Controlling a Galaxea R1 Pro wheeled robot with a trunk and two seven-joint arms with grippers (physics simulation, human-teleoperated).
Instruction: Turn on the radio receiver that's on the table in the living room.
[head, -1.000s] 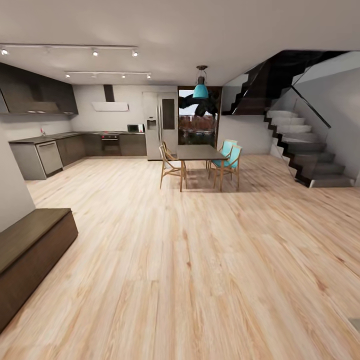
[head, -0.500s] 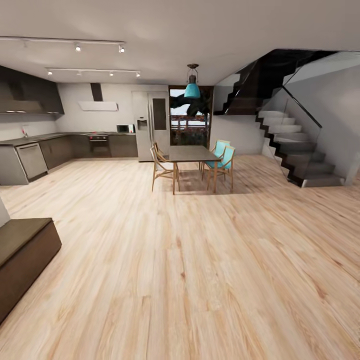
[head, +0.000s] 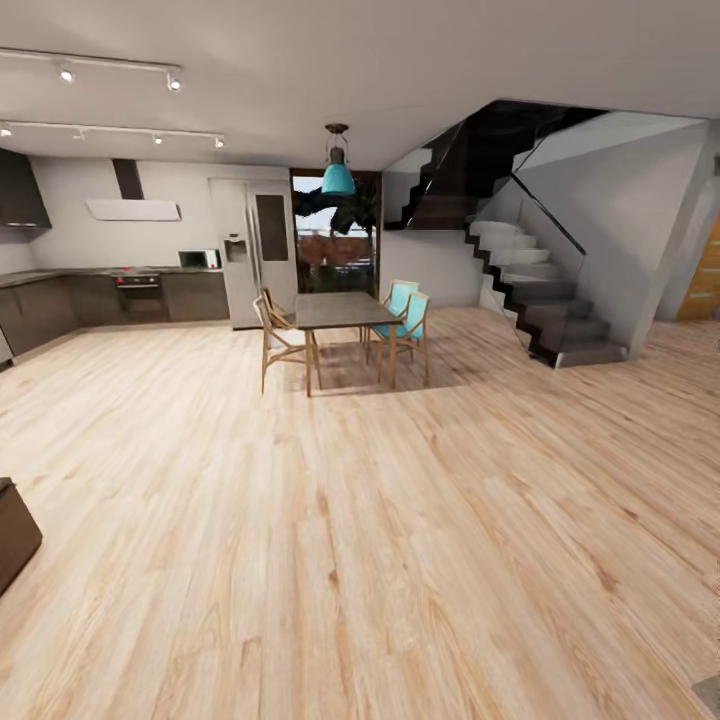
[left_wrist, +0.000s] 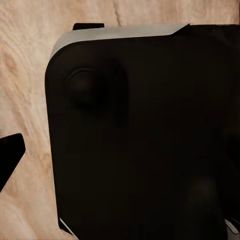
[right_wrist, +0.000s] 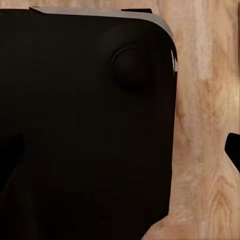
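Looking across the wood floor, the head view takes in a kitchen along the far wall, a dining table with 4 chairs under a teal lamp, and stairs at the right. The radio is not among these things, nor is the low table it should sit on; both must lie elsewhere, so the robot looks to be in transit, searching.

Each wrist view looks down on a dark rounded robot body over floor planks. A dark tip at the edge of the left wrist view and another at the edge of the right wrist view may be fingers, but whether either gripper is spread or closed I cannot tell.

As a judgement from the task alone: a small radio is probably light and hard-shelled, liable to slide on a smooth top if pushed sideways. Switching it on should call for a short press or turn at its control, not a lift.

Room for moving is generous: the floor ahead is bare. Edges to mind are the dark bench corner low at the left, the chairs, and the bottom stair.
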